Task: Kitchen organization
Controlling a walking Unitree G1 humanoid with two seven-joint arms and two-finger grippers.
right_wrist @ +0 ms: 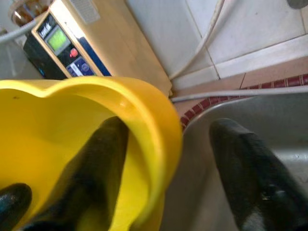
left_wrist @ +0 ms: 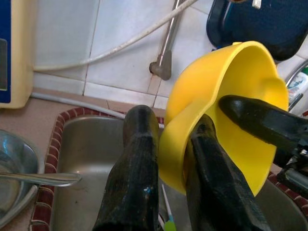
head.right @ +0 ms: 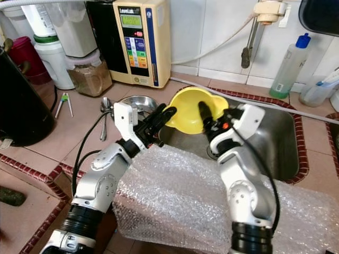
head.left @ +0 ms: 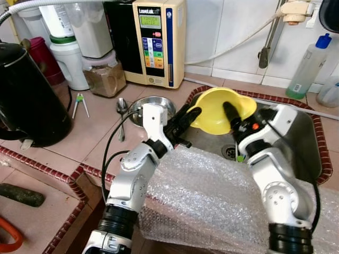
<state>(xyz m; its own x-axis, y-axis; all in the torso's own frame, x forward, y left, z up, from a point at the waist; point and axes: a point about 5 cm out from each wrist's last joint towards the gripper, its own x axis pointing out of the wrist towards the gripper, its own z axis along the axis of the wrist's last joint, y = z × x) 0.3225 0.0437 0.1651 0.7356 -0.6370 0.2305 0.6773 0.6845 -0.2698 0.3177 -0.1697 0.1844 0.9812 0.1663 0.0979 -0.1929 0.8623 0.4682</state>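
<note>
Above the sink (head.left: 310, 159): yellow bowl (head.left: 214, 108) held tilted, rim pinched by left gripper (left_wrist: 168, 159); right gripper (right_wrist: 166, 159) spread open astride its opposite rim, one finger inside.

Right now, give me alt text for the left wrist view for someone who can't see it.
The left gripper pinches the rim of a yellow bowl, one finger inside and one outside, held tilted above the steel sink. A finger of the right gripper reaches into the bowl from the other side. Beside the sink sits a metal dish with a spoon.
</note>
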